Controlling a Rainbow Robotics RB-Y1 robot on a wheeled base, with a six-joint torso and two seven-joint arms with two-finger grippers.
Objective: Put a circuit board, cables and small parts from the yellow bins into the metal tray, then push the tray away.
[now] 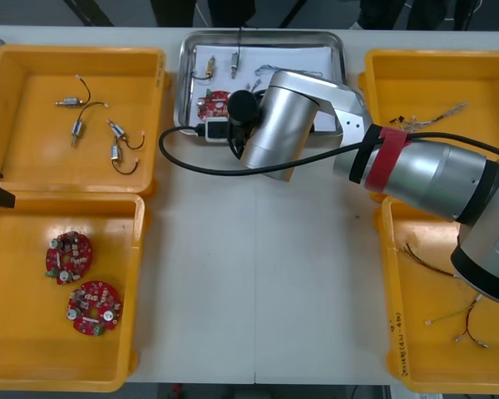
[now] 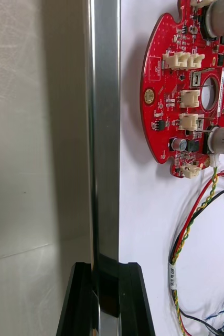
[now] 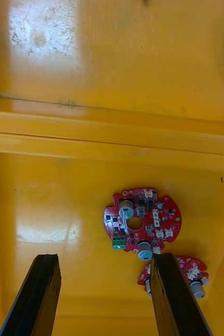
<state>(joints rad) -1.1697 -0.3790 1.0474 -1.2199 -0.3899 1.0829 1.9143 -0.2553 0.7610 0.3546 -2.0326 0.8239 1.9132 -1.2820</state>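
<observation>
The metal tray, white inside, holds a red circuit board, cables and small metal parts. My right gripper reaches over it to the middle of its near rim. In the right wrist view that gripper is shut on the tray's shiny rim, one finger outside and one inside. The board and a red and yellow cable lie just inside the rim. My left gripper hangs open over two boards in the near left bin.
The far left bin holds several small metal parts. Two boards lie in the near left bin. Both right bins hold cables. The arm's black cable loops over the table in front of the tray.
</observation>
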